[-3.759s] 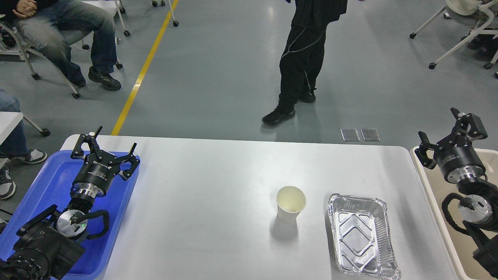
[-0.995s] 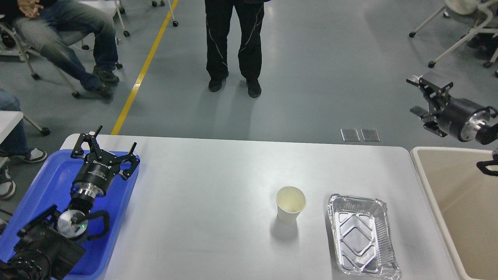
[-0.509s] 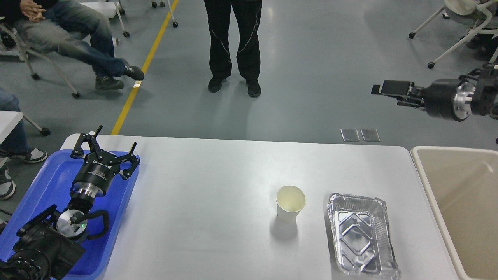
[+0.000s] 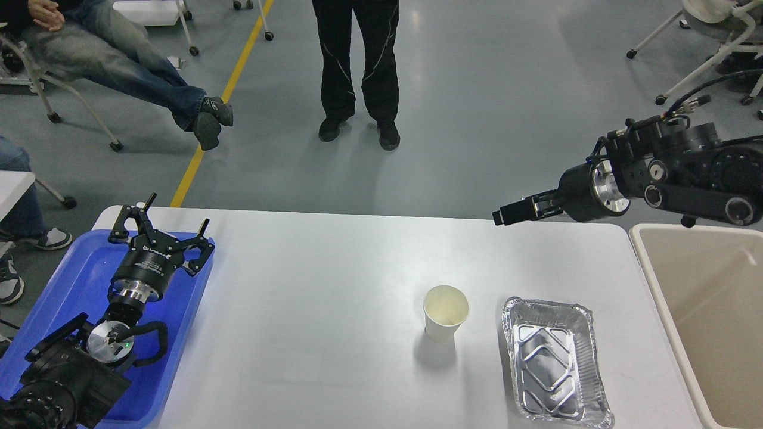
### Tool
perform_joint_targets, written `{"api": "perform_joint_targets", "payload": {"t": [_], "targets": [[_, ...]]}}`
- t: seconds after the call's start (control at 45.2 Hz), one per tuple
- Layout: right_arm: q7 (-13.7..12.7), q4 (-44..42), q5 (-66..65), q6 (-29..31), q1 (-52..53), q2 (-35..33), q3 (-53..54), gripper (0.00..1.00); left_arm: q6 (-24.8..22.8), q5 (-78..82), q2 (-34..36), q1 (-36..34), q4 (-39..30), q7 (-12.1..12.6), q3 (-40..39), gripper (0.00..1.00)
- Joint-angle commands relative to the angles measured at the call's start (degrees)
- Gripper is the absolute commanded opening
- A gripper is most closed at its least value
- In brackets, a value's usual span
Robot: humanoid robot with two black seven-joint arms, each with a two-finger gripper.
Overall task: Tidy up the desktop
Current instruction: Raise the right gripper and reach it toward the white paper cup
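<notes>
The white desktop point(image 4: 322, 333) carries a cream paper cup point(image 4: 446, 313), upright and empty, right of centre. A crinkled foil tray point(image 4: 555, 364), also empty, lies just to the cup's right. My left gripper point(image 4: 171, 218) is open and empty, hovering over the far end of a blue tray at the left. My right gripper point(image 4: 508, 215) hangs above the table's far edge, pointing left, beyond and to the right of the cup. It is seen side-on, so its fingers cannot be told apart. It touches nothing.
A blue plastic tray point(image 4: 71, 271) sits at the table's left edge under my left arm. A beige bin point(image 4: 703, 310) stands at the right edge. A person point(image 4: 357, 65) stands beyond the table; another sits at the far left point(image 4: 113, 53).
</notes>
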Motion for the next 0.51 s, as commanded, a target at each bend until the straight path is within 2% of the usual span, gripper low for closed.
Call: {"api": "perform_joint_targets", "payload": {"t": [0.0,0.221,0.486], "targets": [[-0.12,0.99,5.13,1.27,-2.34,6.35,-1.71,0.98,0.00,0.00,0.00,0.00,0.02,0.00,0.00,1.00],[-0.38,0.73,11.90,0.57,-7.44,10.04,-1.62,0.97,0.00,0.00,0.00,0.00,0.02,0.00,0.00,1.00],[-0.47,-1.20,12.43,-1.63,-12.19,14.44,-1.53,0.94,0.00,0.00,0.00,0.00,-0.07,0.00,0.00,1.00]]}}
